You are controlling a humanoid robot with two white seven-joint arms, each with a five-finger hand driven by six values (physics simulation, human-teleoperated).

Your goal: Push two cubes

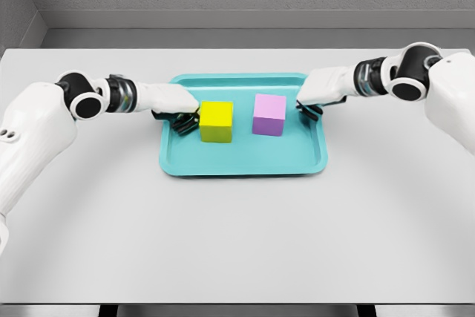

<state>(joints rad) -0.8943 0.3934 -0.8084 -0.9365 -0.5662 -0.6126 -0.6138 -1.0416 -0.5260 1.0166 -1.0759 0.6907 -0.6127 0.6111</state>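
Note:
A yellow cube (216, 121) and a purple cube (269, 114) stand side by side on a teal tray (245, 161), a small gap between them. My left hand (180, 118) reaches over the tray's left rim, its dark fingers curled and touching the yellow cube's left face. From the other side my right hand (309, 107) sits at the tray's right rim with its fingers curled, a short distance from the purple cube's right face. Neither hand grasps anything.
The tray lies at the back middle of a white table (237, 243). A grey wall runs behind the table's far edge. Both white forearms stretch inward from the table's left and right sides.

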